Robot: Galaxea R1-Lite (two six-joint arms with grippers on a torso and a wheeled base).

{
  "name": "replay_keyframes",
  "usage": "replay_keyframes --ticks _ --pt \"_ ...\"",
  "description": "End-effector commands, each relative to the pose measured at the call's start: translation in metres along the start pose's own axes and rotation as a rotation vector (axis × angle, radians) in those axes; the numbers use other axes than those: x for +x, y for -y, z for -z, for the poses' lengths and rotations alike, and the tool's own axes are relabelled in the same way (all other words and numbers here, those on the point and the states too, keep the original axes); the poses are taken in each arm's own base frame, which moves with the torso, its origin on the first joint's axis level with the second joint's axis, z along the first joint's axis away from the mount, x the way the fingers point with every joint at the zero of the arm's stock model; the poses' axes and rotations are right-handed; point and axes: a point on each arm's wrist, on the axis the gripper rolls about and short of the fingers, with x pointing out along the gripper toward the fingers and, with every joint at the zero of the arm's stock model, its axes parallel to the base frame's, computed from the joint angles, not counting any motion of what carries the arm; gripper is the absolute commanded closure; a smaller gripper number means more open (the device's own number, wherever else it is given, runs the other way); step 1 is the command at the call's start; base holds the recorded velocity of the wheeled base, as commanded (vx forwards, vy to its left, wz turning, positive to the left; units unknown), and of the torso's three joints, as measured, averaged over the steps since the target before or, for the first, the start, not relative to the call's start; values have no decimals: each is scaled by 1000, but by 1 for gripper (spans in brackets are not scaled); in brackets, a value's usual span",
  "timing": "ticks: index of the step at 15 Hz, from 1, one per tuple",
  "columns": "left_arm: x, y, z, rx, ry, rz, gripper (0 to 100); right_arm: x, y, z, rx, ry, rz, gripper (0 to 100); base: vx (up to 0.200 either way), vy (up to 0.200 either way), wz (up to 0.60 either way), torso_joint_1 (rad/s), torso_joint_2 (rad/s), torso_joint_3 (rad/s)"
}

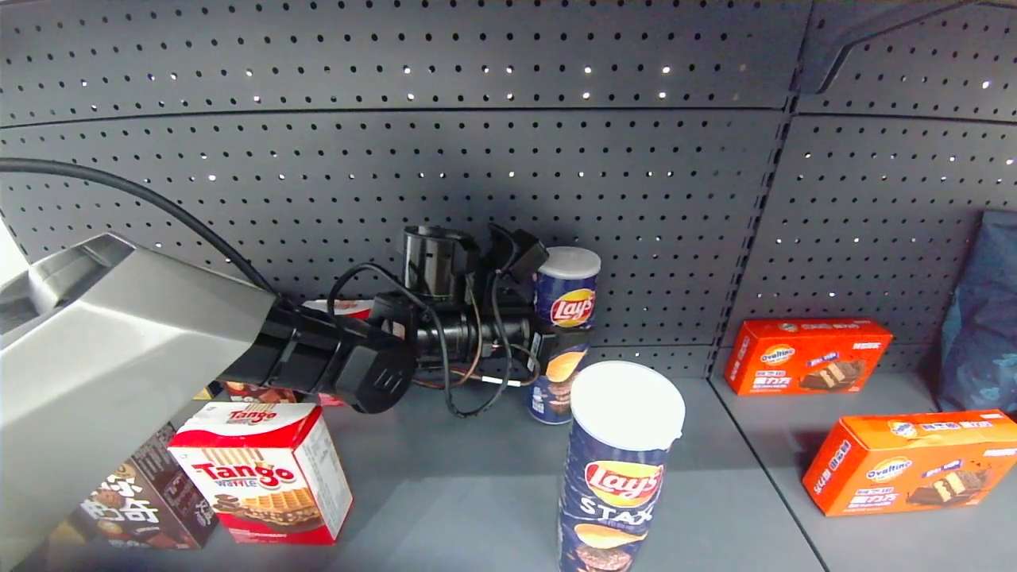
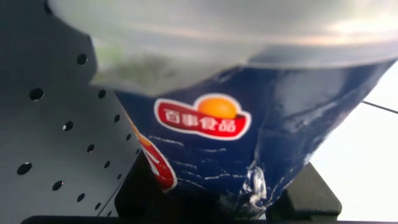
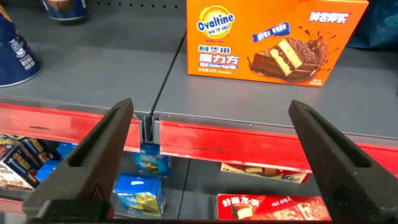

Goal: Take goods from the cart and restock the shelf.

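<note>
A blue chips can with a white lid stands upright at the back of the grey shelf, close to the pegboard wall. My left gripper is shut on its lower half, reaching in from the left. In the left wrist view the can is right up close, its wall creased between the dark fingers. My right gripper is open with nothing in it, in front of the shelf's red front strip.
A second chips can stands nearer the front. A wafer box and a dark box sit at the left. Two orange boxes and a blue bag are to the right. The lower shelf holds packets.
</note>
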Motion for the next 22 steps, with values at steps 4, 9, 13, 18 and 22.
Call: replay_keyframes --ticks 4,9,13,18,22 --pt "3 -3 4 -4 -5 -2 100 0 0 0 0 -2 -1 0 0 0 0 0 0 0" --pt "11 -5 4 2 2 2 100 0 0 0 0 -2 -1 0 0 0 0 0 0 0" --pt "12 -4 5 0 -2 5 100 0 0 0 0 -2 -1 0 0 0 0 0 0 0" --pt "10 -1 8 -4 -12 8 0 0 0 0 0 -2 -1 0 0 0 0 0 0 0" --pt "-14 9 2 -4 -7 0 0 0 0 0 0 -2 -1 0 0 0 0 0 0 0"
